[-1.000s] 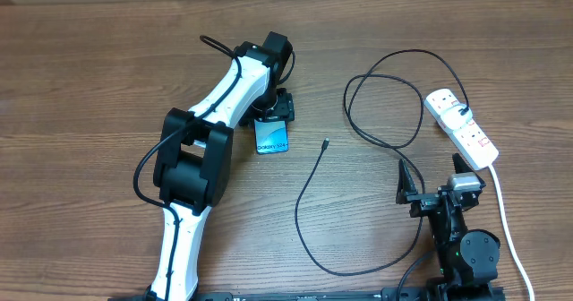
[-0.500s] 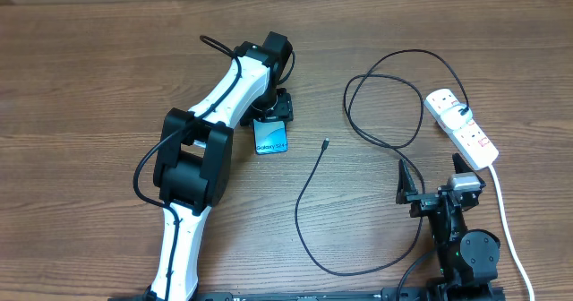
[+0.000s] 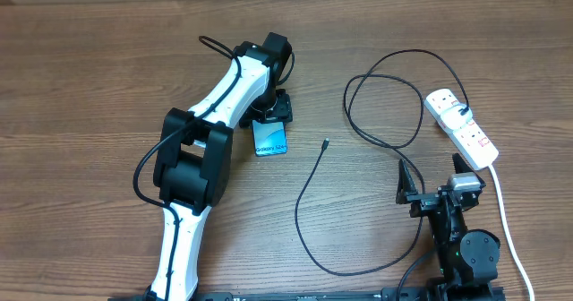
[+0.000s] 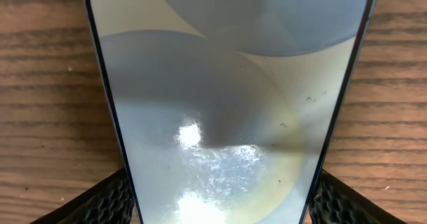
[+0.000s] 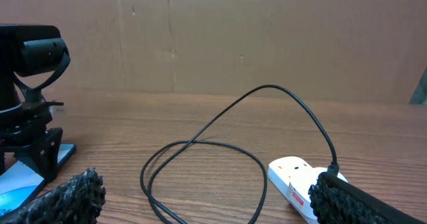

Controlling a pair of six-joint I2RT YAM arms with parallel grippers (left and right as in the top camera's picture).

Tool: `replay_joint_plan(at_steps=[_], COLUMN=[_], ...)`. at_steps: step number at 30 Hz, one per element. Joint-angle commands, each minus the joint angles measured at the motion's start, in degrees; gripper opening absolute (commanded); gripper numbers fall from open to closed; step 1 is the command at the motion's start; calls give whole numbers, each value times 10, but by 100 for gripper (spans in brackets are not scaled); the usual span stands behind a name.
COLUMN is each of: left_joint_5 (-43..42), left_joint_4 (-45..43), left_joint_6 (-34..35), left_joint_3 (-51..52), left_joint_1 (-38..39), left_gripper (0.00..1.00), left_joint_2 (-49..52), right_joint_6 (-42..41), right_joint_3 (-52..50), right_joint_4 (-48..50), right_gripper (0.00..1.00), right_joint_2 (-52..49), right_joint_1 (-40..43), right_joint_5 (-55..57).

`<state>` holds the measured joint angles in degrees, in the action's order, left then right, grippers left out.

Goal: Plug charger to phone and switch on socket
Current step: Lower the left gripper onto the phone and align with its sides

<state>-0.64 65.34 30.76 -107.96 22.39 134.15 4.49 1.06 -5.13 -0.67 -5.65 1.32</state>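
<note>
Bright, even light from overhead; white glare blooms on the phone (image 4: pixel 227 84) screen, soft-focused close up, shadows faint.

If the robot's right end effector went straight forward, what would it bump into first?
Probably the charger: its black cable loop lies on the table right ahead of the open right end effector. The socket sits off to the right. Depth is hard to judge.

Bare desk (image 3: pixel 81 68) along the left edge and near-edge centre. Charger (image 3: pixel 298 207) loops, partly arching off the desk, obstruct the right half, with the socket (image 3: pixel 461 126) at the right edge.
</note>
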Motion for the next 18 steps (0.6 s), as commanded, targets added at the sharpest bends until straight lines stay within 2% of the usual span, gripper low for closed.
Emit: replay_joint_plan(at_steps=[1,10,18], left_joint_5=[21,27,27], left_joint_4=[14,13,0], left_joint_6=[10,10,1], left_joint_3=[-13,-20,-15], left_joint_1=[-3,-3,-3], left_gripper=[73,74,93], left_joint_2=[3,3,3], right_joint_6=[-1,-1,-1], right_joint_3=[-6,-6,-6], right_joint_4=[4,4,4], right_gripper=[100,100,100], right_joint_2=[5,5,5], right_joint_1=[3,3,3], right_joint_5=[-1,-1,-1])
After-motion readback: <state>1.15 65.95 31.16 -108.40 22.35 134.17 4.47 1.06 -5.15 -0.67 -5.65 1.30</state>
